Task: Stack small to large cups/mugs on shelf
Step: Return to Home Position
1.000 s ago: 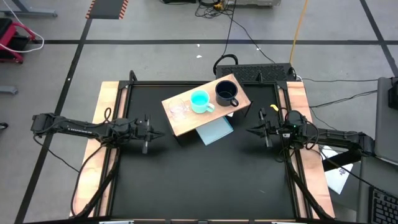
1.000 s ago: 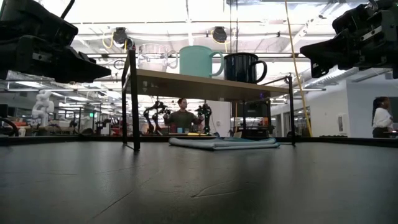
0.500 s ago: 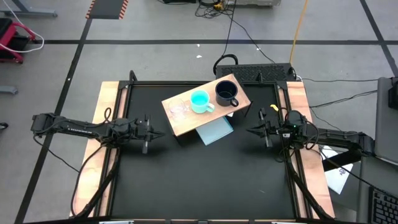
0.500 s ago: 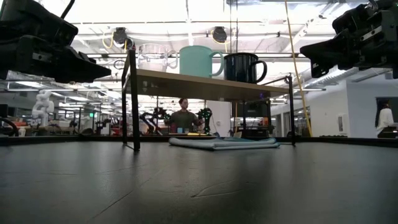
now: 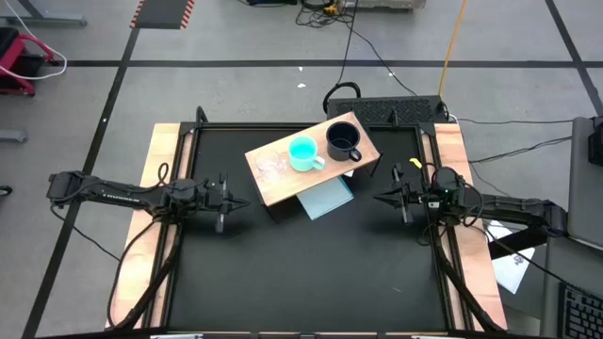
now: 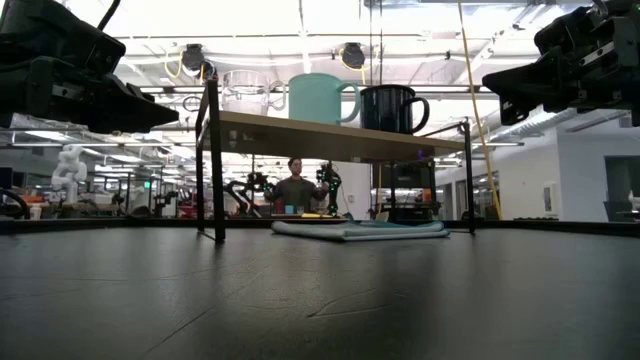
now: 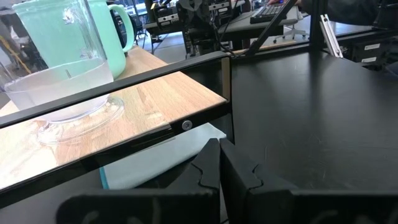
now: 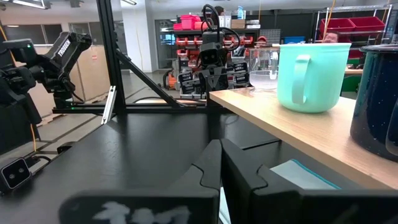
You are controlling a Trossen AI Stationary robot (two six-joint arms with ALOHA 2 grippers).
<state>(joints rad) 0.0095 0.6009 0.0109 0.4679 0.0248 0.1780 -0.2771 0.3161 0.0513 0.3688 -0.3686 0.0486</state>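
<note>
**Both pairs of fingers closed and empty; three cups in a row on the shelf**

My left gripper (image 5: 237, 201) hangs above the black table (image 5: 301, 273) with its two fingers pressed together. Nothing is between them. My right gripper (image 5: 382, 198) faces it from the other side, held the same way: fingers closed tip to tip, nothing in their grasp. Neither one touches anything.

Between my two sets of fingertips, low on the table, lies a pale blue-grey sheet (image 5: 330, 200). It sits partly under the shelf (image 5: 281, 186), whose light wooden board stands on a dark frame, raised above the sheet and set at a slant to both grippers.

All three cups stand upright on that board in one line, each just beside the next. From my left fingers, the glass cup (image 5: 271, 166) is nearest. The turquoise mug (image 5: 303, 152) is right behind it, and the black mug (image 5: 343, 140) is farthest. From my right fingers the order is reversed: black mug close ahead, turquoise mug next, glass cup at the far end. The handles of both mugs point toward the right gripper's side.

Past the shelf, far beyond the table, a person (image 6: 294, 185) shows among benches and other equipment in the room.
</note>
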